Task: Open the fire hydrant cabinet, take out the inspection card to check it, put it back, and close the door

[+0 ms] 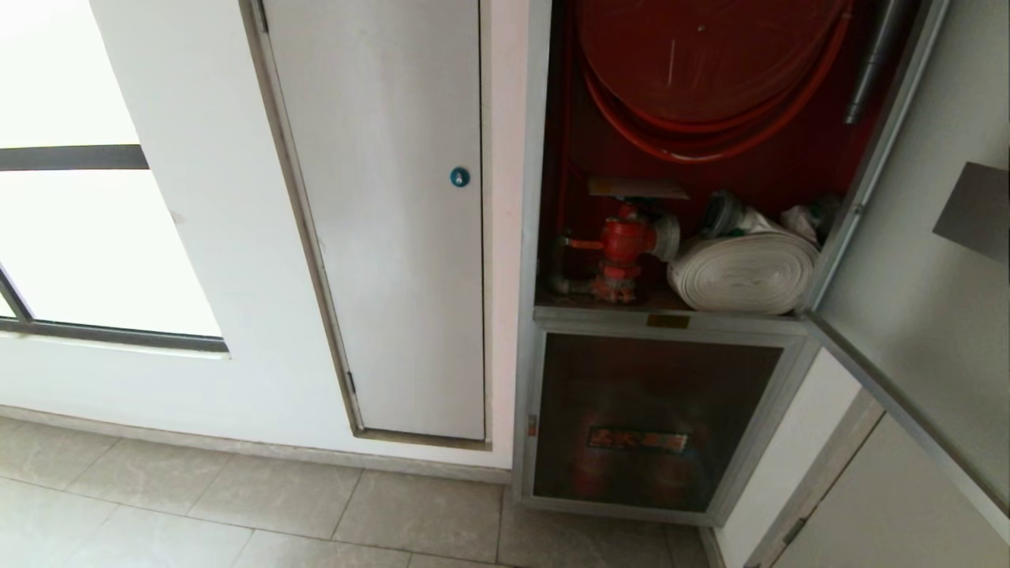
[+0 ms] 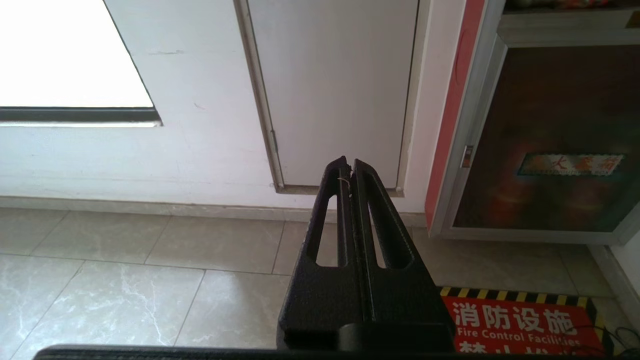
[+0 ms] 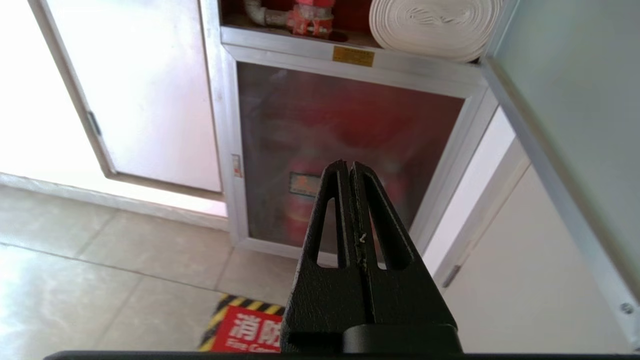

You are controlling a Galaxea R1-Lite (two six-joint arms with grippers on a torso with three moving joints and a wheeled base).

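The fire hydrant cabinet [image 1: 538, 237] stands open, showing its red interior with a red hose reel [image 1: 702, 71], a red valve [image 1: 623, 244] and a rolled white hose [image 1: 746, 272]. The door [image 1: 923, 300] is swung out to the right, its grey inner face towards me, with a dark patch [image 1: 974, 209] on it. The inspection card lies flat on top of the red valve. My left gripper [image 2: 348, 161] hangs low and shut, empty, over the floor left of the cabinet. My right gripper [image 3: 347, 163] is also shut and empty, low before the cabinet's lower part. Neither arm shows in the head view.
A smaller tinted glass panel [image 1: 655, 418] with an orange label closes the cabinet's lower part. A white door [image 1: 394, 237] with a blue round lock [image 1: 459, 177] is on the left, then a window [image 1: 79, 237]. A red floor sign [image 2: 520, 325] lies before the cabinet.
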